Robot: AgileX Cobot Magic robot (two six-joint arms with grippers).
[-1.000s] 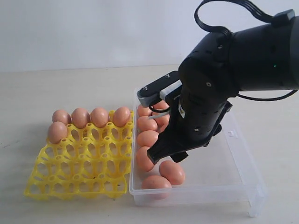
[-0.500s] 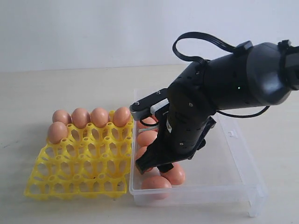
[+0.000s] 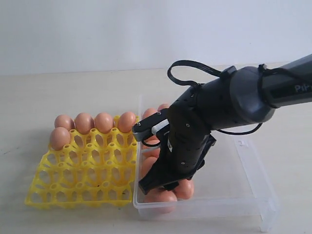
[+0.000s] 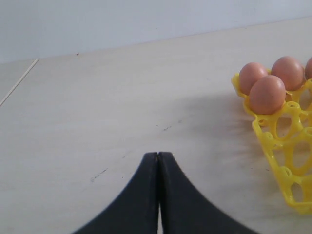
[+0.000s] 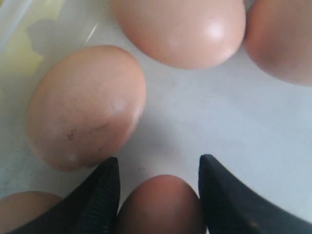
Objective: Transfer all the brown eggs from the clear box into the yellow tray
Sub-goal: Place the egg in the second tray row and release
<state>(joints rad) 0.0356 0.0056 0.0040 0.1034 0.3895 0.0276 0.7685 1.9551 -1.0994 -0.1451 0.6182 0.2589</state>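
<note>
Here, a black robot arm's right gripper (image 5: 158,163) reaches down into the large clear plastic box (image 3: 239,187), among smooth brown eggs (image 5: 85,105) bunched along the side nearest the bright yellow plastic egg tray (image 3: 83,170). Its fingers closely flank one egg (image 5: 158,204); whether they already pinch it cannot be told. Five more eggs (image 3: 84,123) sit in the tray's far cups. The left gripper (image 4: 158,158), fingers pressed together, points at the pale table (image 4: 97,97) beside the tray.

Looks like a robotics lab: pale tabletop (image 3: 58,92), plain white wall (image 3: 97,29), black robot arm (image 3: 234,97).
</note>
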